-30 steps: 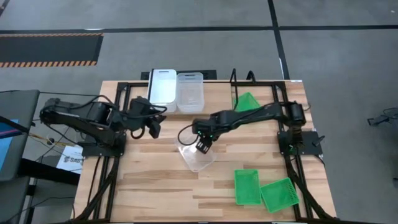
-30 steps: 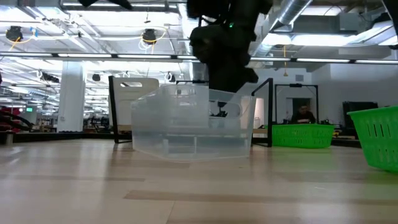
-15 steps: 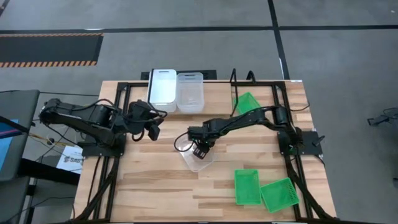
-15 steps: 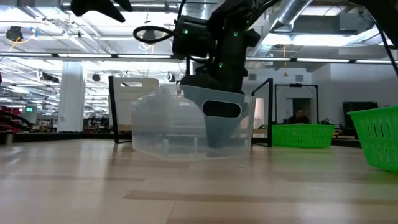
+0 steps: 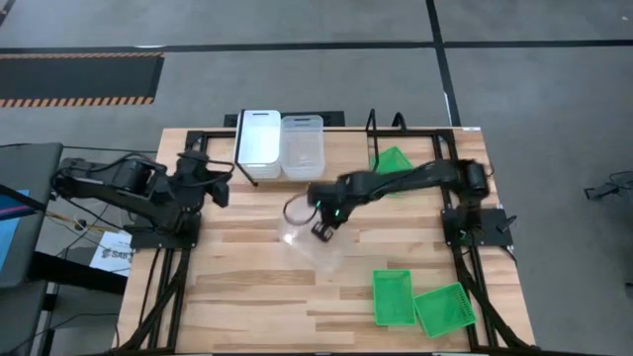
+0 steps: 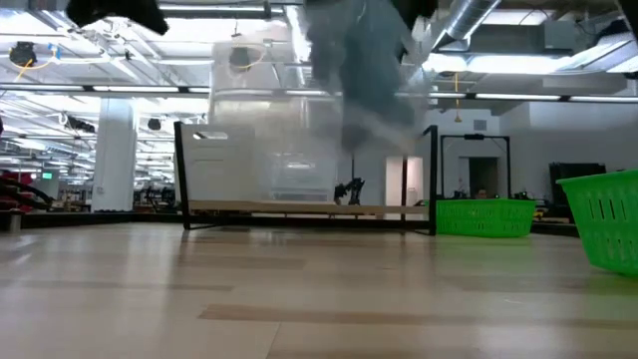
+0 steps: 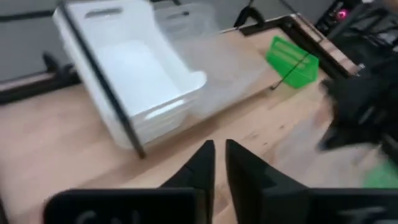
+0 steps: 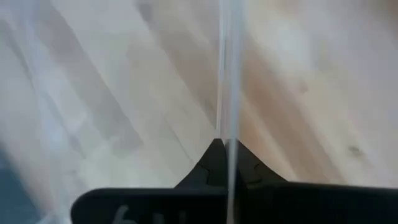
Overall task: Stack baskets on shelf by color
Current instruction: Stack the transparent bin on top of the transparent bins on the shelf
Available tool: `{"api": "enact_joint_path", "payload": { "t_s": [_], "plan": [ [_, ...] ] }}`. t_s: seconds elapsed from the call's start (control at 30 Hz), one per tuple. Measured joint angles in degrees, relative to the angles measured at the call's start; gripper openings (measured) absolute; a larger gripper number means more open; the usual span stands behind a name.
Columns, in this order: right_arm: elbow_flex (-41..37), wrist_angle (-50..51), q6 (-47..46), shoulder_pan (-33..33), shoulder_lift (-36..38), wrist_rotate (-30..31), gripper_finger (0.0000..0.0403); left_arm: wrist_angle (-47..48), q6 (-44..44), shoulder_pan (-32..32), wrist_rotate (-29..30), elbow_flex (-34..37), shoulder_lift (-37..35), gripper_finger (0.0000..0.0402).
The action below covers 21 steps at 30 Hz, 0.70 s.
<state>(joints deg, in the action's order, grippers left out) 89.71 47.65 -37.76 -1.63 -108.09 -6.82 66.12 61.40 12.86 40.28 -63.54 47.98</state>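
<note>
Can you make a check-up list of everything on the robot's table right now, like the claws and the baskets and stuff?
Surface: light wooden tabletop, bare at the front left.
Job's things: opaque white plastic basket and clear see-through basket on the low black-legged shelf; another clear basket lifted off the table; three bright green mesh baskets.
Clutter: nothing seen.
Claws: right claw shut on the lifted clear basket's wall; left claw nearly closed, empty, near the white basket.
Cables: black loop by the right claw.
Surroundings: grey floor, striped mat.
</note>
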Motion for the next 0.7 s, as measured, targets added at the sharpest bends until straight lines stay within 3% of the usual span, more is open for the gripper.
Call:
{"api": "enact_joint_path", "payload": {
  "t_s": [0.13, 0.27, 0.43, 0.7],
  "plan": [
    [0.0, -4.5, -5.5, -4.5, 9.0, 3.4, 0.0002, 1.5, 11.5, -0.1, -2.5, 5.2, -4.0, 0.0005],
    [0.1, -13.2, -9.1, -10.6, 14.4, 8.7, 0.0002, 0.6, 22.8, -0.1, -8.9, 12.1, -9.3, 0.0001],
    [0.0, -21.3, -14.2, -19.0, 13.1, 10.5, 0.0001, -1.6, 29.9, -0.1, -14.3, 19.8, -15.5, 0.0001],
    [0.9, -23.3, -21.7, -24.1, 6.1, 10.4, 0.0001, -3.9, 34.9, -0.1, -14.4, 25.0, -20.8, 0.0001]
  ]
}}
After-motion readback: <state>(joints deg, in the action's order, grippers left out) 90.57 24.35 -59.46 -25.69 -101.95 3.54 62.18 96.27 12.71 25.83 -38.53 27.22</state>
